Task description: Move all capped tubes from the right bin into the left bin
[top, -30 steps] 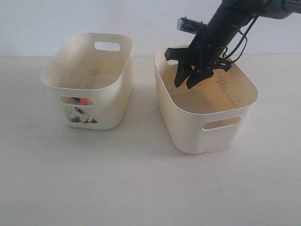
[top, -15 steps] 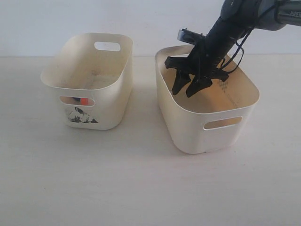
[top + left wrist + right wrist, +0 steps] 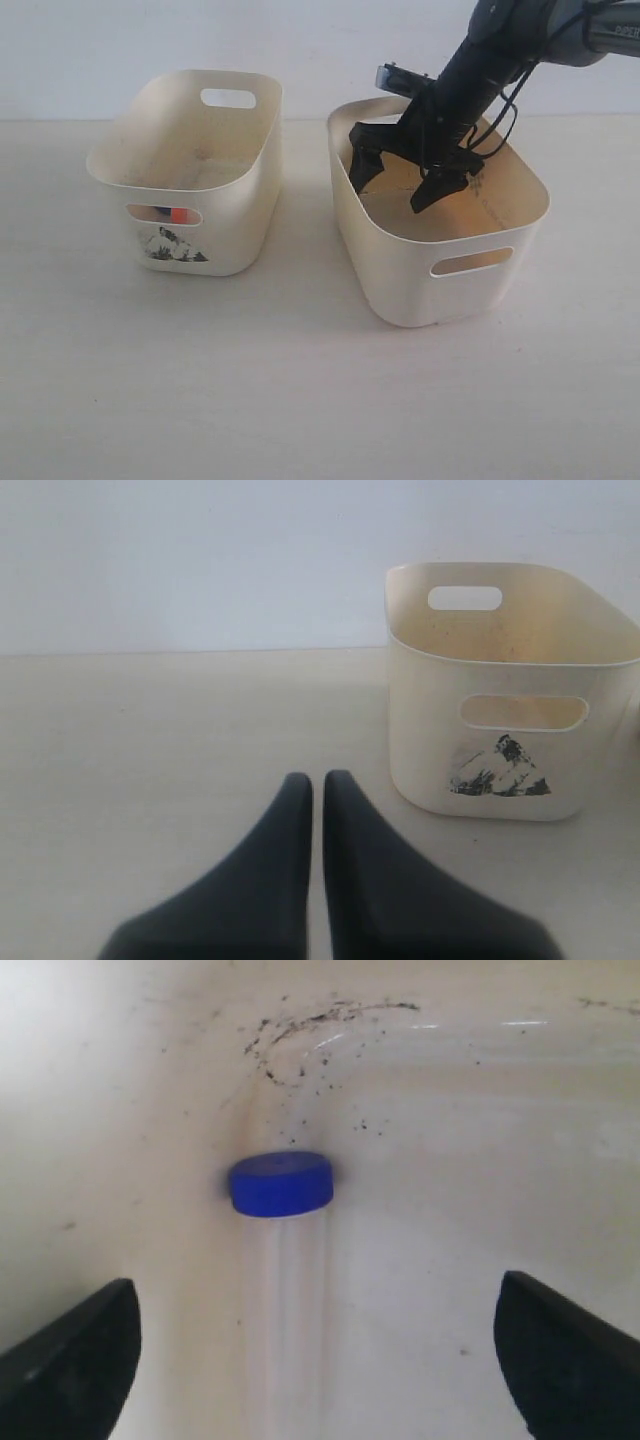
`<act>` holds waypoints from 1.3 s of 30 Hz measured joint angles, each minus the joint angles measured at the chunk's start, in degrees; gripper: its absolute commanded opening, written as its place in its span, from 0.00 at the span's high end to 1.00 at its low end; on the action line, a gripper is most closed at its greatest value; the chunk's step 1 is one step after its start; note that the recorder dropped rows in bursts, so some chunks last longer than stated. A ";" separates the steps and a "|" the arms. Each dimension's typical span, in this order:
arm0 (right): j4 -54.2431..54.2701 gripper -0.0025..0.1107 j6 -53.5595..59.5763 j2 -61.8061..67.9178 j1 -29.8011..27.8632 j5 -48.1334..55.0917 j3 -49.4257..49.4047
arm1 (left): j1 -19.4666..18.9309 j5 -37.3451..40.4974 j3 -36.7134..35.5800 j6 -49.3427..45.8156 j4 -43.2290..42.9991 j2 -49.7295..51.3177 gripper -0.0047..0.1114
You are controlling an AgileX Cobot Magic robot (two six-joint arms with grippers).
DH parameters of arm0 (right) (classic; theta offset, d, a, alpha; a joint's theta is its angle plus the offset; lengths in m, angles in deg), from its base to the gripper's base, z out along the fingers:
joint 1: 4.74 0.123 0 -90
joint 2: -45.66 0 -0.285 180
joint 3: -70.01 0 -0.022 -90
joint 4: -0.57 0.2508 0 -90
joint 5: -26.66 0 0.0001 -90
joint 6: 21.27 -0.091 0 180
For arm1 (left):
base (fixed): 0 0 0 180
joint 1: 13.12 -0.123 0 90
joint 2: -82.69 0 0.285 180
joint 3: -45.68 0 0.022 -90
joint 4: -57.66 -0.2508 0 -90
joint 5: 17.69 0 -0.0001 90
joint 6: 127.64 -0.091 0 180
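My right gripper [image 3: 390, 193] hangs inside the right bin [image 3: 400, 270], the wider cream one, with its jaws spread wide and empty. In the right wrist view a clear capped tube with a dark blue cap [image 3: 281, 1183] lies on the bin's floor, its cap towards a scuffed corner. It sits between the fingers of the right gripper [image 3: 315, 1305] and touches neither. The left bin [image 3: 235, 200] is narrower and has a sticker; an orange-red cap [image 3: 178, 215] shows through its front slot. Beside the left bin [image 3: 520, 750], my left gripper [image 3: 318, 780] rests shut and empty over the table.
The two bins stand side by side on a pale tabletop [image 3: 300, 400] with a narrow gap between them. A white wall runs behind them. Dark scuff marks [image 3: 300, 1030] speckle the right bin's inner corner.
My right gripper's jaws have spread from nearly closed to wide open, and it has sunk a little deeper into the right bin. The bins have not moved.
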 measured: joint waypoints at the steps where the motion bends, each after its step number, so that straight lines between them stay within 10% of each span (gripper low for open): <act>1: 0.00 0.19 0.10 0.00 0.00 0.13 0.00 | 0.00 0.00 0.00 0.00 0.00 0.00 0.92; 39: -11.09 0.20 -3.29 3.97 7.09 -3.18 0.62 | 0.00 0.00 0.00 0.00 0.00 0.00 0.92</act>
